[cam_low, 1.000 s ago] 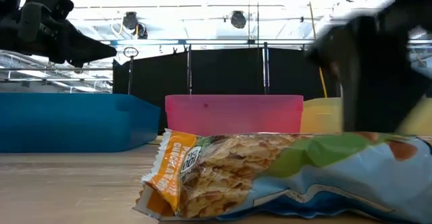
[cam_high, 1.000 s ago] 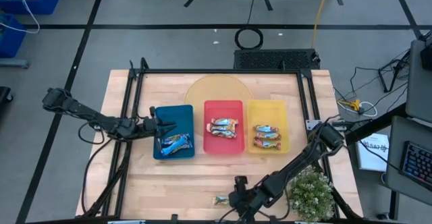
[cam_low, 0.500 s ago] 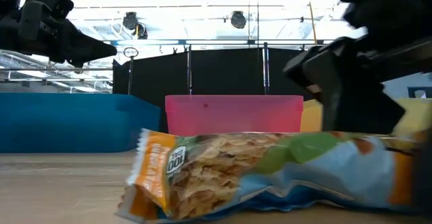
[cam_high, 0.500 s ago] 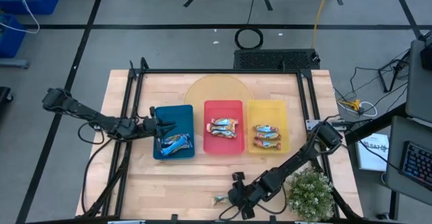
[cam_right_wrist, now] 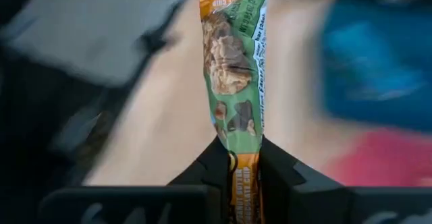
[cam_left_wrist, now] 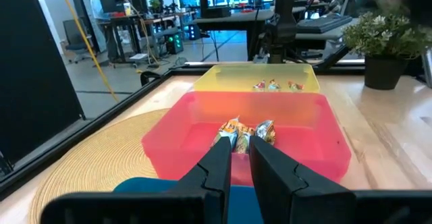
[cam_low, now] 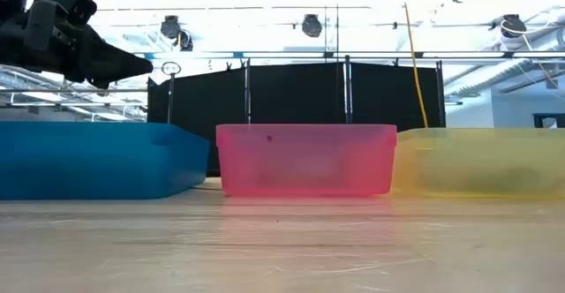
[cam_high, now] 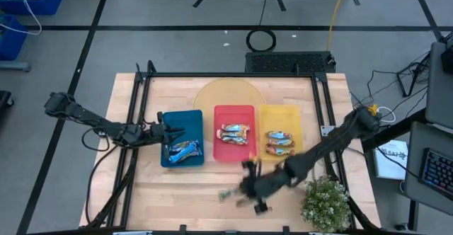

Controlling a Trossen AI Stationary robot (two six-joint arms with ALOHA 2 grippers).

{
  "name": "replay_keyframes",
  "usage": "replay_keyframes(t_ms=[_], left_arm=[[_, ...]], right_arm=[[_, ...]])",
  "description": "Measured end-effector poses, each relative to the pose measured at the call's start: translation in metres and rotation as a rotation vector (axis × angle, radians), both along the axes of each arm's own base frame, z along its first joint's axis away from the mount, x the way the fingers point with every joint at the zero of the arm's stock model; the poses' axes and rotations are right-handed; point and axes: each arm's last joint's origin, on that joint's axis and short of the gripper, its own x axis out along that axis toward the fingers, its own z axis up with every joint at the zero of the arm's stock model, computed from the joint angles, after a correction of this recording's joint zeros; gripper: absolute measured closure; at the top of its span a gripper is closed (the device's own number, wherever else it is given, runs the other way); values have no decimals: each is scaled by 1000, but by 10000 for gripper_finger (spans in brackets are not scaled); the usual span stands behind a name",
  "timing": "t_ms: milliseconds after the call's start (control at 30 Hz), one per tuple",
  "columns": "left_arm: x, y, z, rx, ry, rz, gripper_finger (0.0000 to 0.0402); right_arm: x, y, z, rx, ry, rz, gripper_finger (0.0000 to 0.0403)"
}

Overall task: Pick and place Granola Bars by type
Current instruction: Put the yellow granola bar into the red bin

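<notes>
1. Right hand (cam_right_wrist: pixel 239 158) is pinching a green-and-orange granola bar (cam_right_wrist: pixel 234 62) by one end. In the right wrist view the wrapper sticks straight out past the fingers (cam_right_wrist: pixel 210 162), clear of anything else.
2. In the high view the right hand (cam_high: pixel 249 187) is over the bare tabletop (cam_high: pixel 177 185) in front of the trays, just short of the red tray (cam_high: pixel 234 110). It is motion-blurred there, so I read the arm as mid-swing.
3. Step in hand, my read: carry phase, with the pick done and the placement not yet made.
4. Next move calls for picking the right tray. The red tray holds bars with orange on the wrappers, the yellow tray (cam_high: pixel 282 110) holds tan-and-light-blue bars, and the blue tray (cam_high: pixel 178 117) holds bright blue bars. This wrapper looks closest to the red tray's lot, but I can't confirm at this size.
5. After that, get over the tray wall with the dangling end clear, then let go low.
6. Left hand (cam_left_wrist: pixel 239 158) is pressed nearly together and holds nothing. It is parked over the blue tray's left edge, facing the red and yellow trays.
7. Versus a second ago: the bar lay on the tabletop right in front of the low camera with the right hand spread around it. Now the low view shows only trays, the bar is off the wood, and the right arm has swung toward the trays.
8. Left arm unchanged.
</notes>
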Motion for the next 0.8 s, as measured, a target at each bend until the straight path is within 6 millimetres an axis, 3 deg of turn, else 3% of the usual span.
replay_keyframes(t_ms=[67, 167, 267, 400, 633, 800], left_arm=[[0, 0, 1, -2, -6, 0, 339], [0, 0, 1, 2, -5, 1, 339], [0, 0, 1, 4, -4, 1, 339], [0, 0, 1, 4, -5, 1, 339], [0, 0, 1, 13, -3, 0, 339], [0, 0, 1, 36, 3, -2, 339]], right_arm=[[0, -31, 23, -50, -44, -73, 357], [3, -83, 35, -91, 0, -121, 361], [9, -128, 21, -107, 61, -179, 371], [13, -171, -19, -47, 133, -227, 372], [13, -202, -79, 7, 282, -270, 371], [17, -204, -91, 14, 318, -285, 344]])
